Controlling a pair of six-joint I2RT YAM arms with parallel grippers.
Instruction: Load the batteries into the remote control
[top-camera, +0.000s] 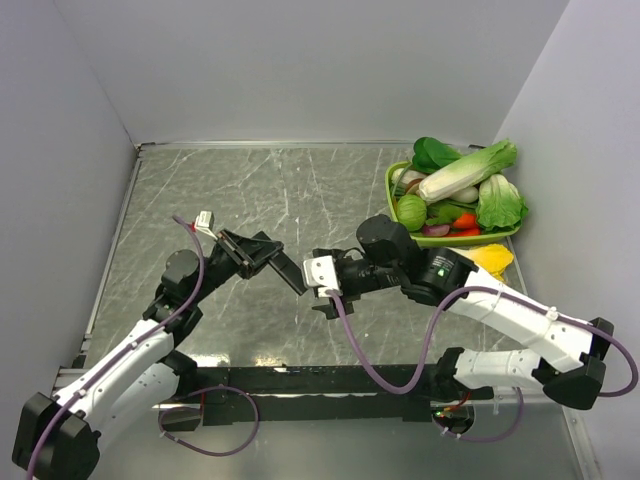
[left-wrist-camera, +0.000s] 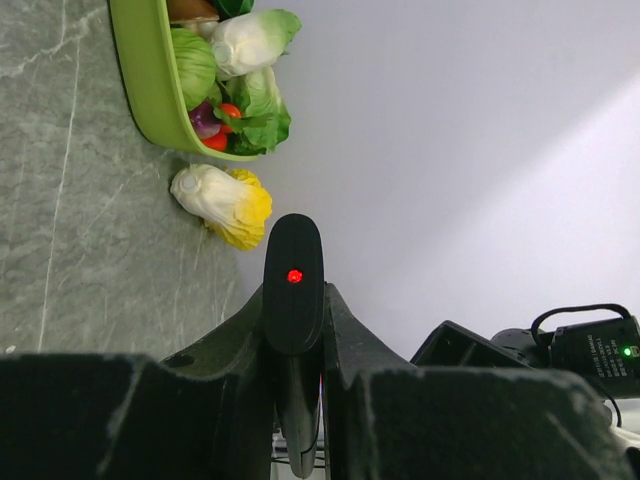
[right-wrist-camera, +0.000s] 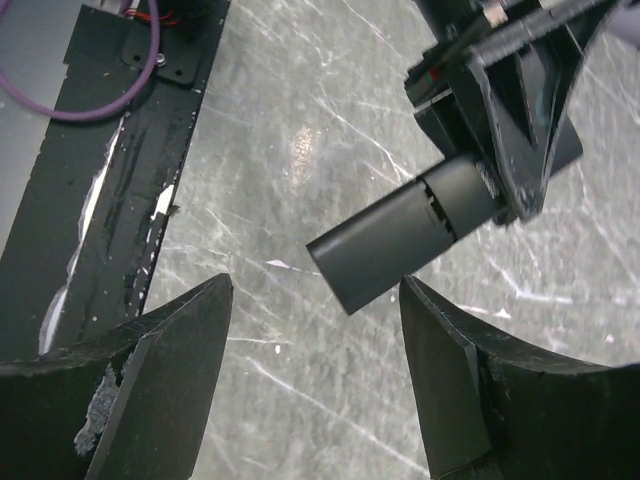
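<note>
left gripper (left-wrist-camera: 294, 335) clamped on remote control (left-wrist-camera: 293, 283) | right gripper (right-wrist-camera: 312, 300) wide open, empty – near remote's free end | both above table (top-camera: 250, 190)

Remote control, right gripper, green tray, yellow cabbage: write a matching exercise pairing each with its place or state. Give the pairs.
1. remote control
2. right gripper
3. green tray
4. yellow cabbage

A. on the table beside the tray
B. open
C. clamped in the left gripper
D. holds vegetables

Pairs: 1-C, 2-B, 3-D, 4-A.
</note>
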